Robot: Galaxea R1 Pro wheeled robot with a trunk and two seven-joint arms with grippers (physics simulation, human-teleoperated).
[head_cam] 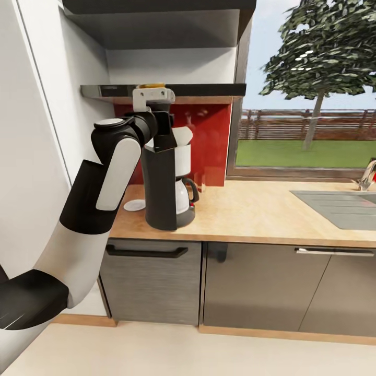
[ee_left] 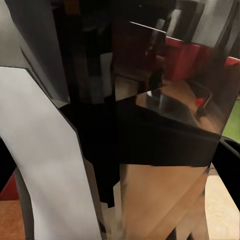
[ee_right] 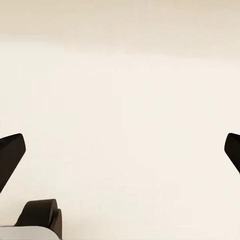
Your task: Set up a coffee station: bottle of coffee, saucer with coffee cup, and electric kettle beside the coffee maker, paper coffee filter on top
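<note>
One yellow-capped bottle of coffee [head_cam: 150,85] sits just beyond left pincer [head_cam: 152,94], grip unclear.

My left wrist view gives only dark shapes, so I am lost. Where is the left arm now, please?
Observer: The left arm is raised in front of the coffee maker, with its wrist just under the kitchen shelf.
Operator: Is the bottle near it?
Observer: The yellow-gold cap of the bottle of coffee shows at the left pincer, right above the wrist.
Operator: And the right pincer?
Observer: The right pincer is open, facing a plain pale surface.
</note>
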